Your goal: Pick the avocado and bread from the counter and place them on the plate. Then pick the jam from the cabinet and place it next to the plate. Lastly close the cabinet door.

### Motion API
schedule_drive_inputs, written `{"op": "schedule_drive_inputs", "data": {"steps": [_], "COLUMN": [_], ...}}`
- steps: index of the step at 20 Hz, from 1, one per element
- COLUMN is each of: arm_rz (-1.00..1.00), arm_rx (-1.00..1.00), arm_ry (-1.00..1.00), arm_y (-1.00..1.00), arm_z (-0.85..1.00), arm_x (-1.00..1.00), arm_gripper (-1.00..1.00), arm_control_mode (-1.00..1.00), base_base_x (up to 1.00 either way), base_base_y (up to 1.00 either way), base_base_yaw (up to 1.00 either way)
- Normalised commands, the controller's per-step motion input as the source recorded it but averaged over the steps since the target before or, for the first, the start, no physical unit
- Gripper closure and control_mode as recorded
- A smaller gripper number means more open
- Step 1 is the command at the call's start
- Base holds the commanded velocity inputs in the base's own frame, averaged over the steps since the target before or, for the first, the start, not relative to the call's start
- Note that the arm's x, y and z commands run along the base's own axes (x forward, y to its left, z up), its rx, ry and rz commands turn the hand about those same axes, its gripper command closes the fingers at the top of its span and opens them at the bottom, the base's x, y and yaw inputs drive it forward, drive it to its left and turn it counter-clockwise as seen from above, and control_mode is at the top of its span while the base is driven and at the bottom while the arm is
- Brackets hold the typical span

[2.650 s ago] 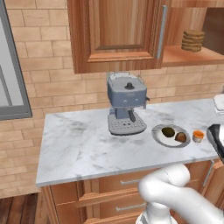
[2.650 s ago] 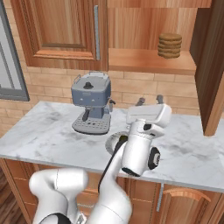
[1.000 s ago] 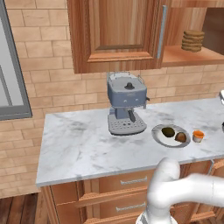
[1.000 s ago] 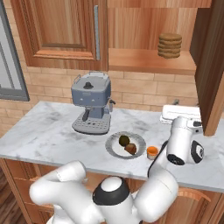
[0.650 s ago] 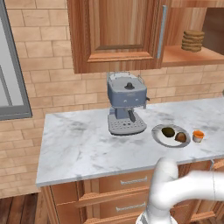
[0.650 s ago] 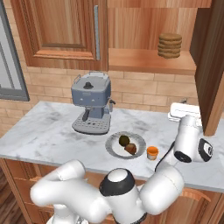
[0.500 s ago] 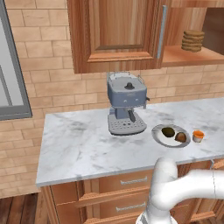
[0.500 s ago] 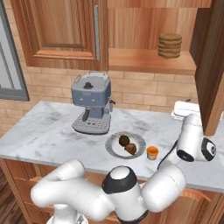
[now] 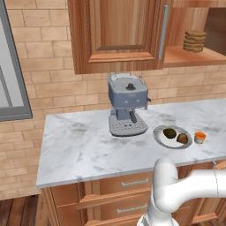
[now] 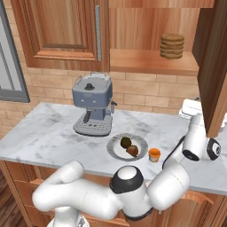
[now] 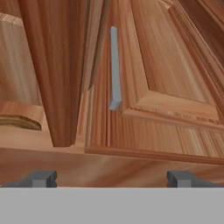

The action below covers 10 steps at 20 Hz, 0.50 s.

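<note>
Cabinet door (image 10: 213, 66) is standing open at the right end of the counter (image 10: 53, 133), with the gripper (image 11: 111, 178) rising beside it, jaws spread wide and holding nothing. Plate (image 10: 116, 150) is sitting near the counter's front edge, carrying avocado (image 10: 126, 142) and bread (image 10: 132, 150); jam (image 10: 154, 154) is resting just beside it. Judged remaining: pushing the door's outer face steadily, avoiding the handle (image 11: 114, 65).

No lettering, label, brand mark or number can be read anywhere: the coffee machine (image 9: 128, 103), the small orange jar (image 10: 154, 154) and the wooden cabinet door (image 11: 162, 65) all carry plain, unmarked surfaces.
</note>
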Motion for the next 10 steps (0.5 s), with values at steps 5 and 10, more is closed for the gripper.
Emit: {"op": "schedule_drive_inputs", "data": {"steps": [5,10], "arm_rz": [0.0,0.0], "arm_rx": [-0.07,-0.15], "arm_ry": [-0.14,-0.2], "arm_y": [-0.23,-0.19], "arm_z": [0.0,0.0], "arm_x": [0.0,0.0], "arm_gripper": [-1.0,-1.0], "arm_control_mode": [-1.0,-1.0], "base_base_x": [0.0,0.0], "base_base_y": [0.0,0.0], "base_base_yaw": [0.0,0.0]}}
